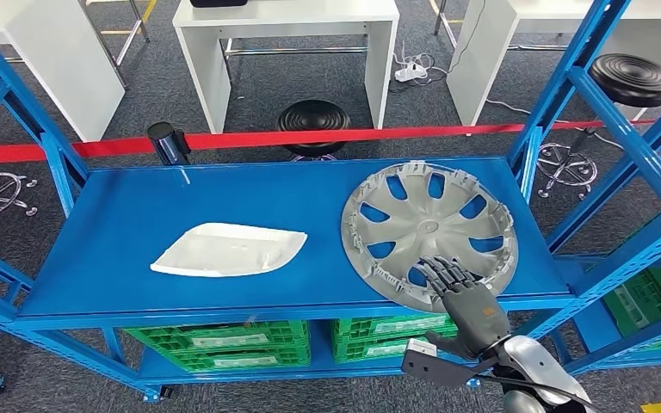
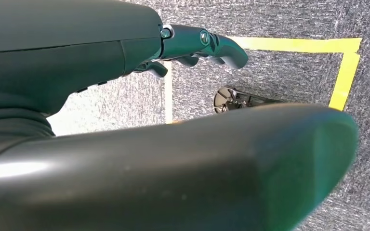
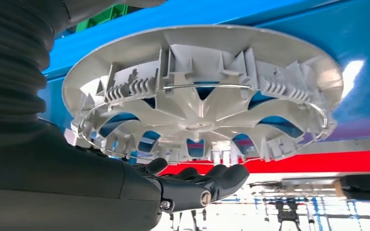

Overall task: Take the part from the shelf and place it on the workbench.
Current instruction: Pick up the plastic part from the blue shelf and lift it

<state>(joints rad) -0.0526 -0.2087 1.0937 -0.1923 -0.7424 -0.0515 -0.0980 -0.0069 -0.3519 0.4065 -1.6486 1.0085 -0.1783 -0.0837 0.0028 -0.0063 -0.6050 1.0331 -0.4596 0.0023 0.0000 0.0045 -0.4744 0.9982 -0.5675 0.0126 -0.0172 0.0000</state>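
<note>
Hanging low beside the robot's body over grey carpet marked with yellow tape, the left hand (image 2: 192, 45) carries nothing, its dark fingers extended and open, and it plays no part at the shelf; well to the left of the right hand, on the same blue metal shelf deck (image 1: 138, 215), lies a white moulded plastic panel (image 1: 228, 249), thin, shallow and lying flat; it looks light and a little flexible, but it is far from either hand; just ahead of the right hand (image 1: 465, 297) lies the round silver-grey plastic wheel cover (image 1: 430, 232), ribbed side up, with cut-out windows, a ring of small clips and a thin wire hoop running round inside its rim; its near edge reaches the front edge of the deck and may overhang it slightly; the right hand is spread, its fingers extended over the cover's near rim and close to it or resting on it, with nothing gripped; whether they actually touch cannot be told for sure; in the right wrist view the fingers (image 3: 221, 175) lie straight and apart beside the cover's rim (image 3: 202, 41); I judge the cover light and fairly stiff across the face, smooth and somewhat slippery on its outer edge, with clips that could snap if squeezed; the soundest hold looks to be the near rim, thumb below the edge and fingers hooked into a window or behind the ribs.
</note>
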